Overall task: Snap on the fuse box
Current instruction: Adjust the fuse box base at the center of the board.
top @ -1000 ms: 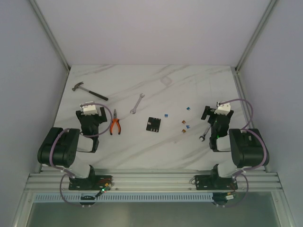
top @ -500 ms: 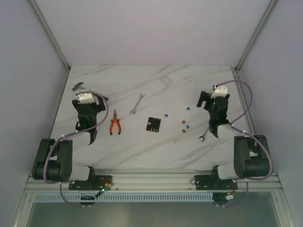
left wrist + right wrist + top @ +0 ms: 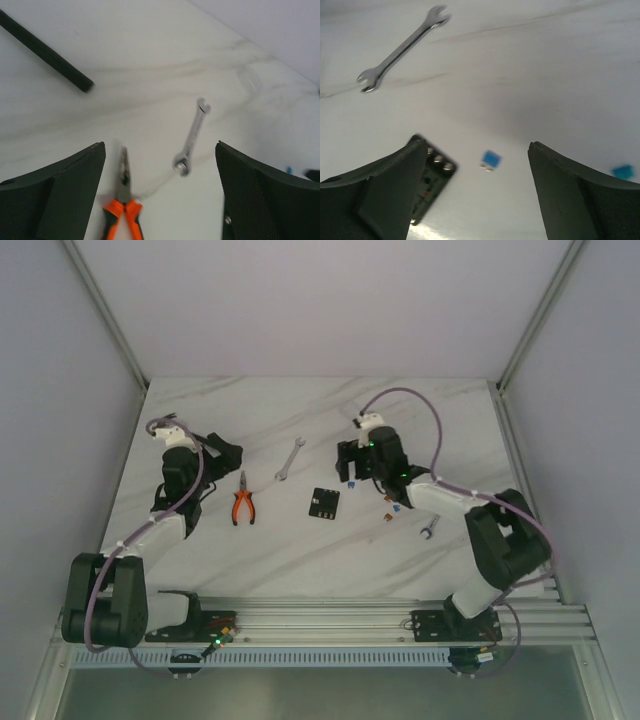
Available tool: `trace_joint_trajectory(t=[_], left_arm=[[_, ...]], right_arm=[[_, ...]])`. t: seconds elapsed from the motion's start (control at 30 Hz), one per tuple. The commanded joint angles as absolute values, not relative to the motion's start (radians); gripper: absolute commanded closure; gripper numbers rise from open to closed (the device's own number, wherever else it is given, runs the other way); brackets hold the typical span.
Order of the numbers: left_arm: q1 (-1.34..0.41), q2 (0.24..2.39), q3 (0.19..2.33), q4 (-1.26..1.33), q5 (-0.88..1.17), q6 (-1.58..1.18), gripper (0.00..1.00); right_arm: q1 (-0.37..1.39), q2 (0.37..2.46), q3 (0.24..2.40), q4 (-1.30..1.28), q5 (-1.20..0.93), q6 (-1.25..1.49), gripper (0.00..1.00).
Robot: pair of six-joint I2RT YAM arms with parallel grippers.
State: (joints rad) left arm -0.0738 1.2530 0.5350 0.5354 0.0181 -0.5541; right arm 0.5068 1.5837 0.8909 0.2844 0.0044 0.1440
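**Fuse box lies free on the counter, near the right jaws**

Tools are scattered across the marble counter (image 3: 300, 550). An open-ended wrench (image 3: 289, 459) lies towards the back, orange-handled pliers (image 3: 242, 502) lie to its left, and a second, smaller wrench (image 3: 429, 528) sits beside the right arm. A loose blue fuse (image 3: 491, 159) lies in the gap between the right jaws, and another one (image 3: 623, 172) shows at the far right of that wrist view. A few more tiny fuses lie by the right forearm (too small to count surely). A black handle (image 3: 45, 51) crosses the top left of the left wrist view.

The fuse box (image 3: 323, 502) rests flat near the middle of the counter, with nothing on it. From above, the right jaws hang just beyond it and a little to its right; they are spread wide and hold nothing. In the right wrist view, one end of the box is hidden behind the left-hand finger (image 3: 380, 200). The left jaws are also parted and empty, well apart from the box, above the pliers.
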Motion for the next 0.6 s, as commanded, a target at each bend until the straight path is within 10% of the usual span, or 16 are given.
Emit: trace_joint_trajectory(t=[0.0,0.57], left_arm=[[-0.113,1.270,0.519,0.478,0.200,-0.683,0.00],[-0.264,1.172,0.417,0.384,0.261,-0.706,0.01]], right_arm=[[0.586,1.698,0.990,0.187,-0.028,0.215,0.13],[0.732,1.875,1.087,0.058,-0.157,0.159,0.53]])
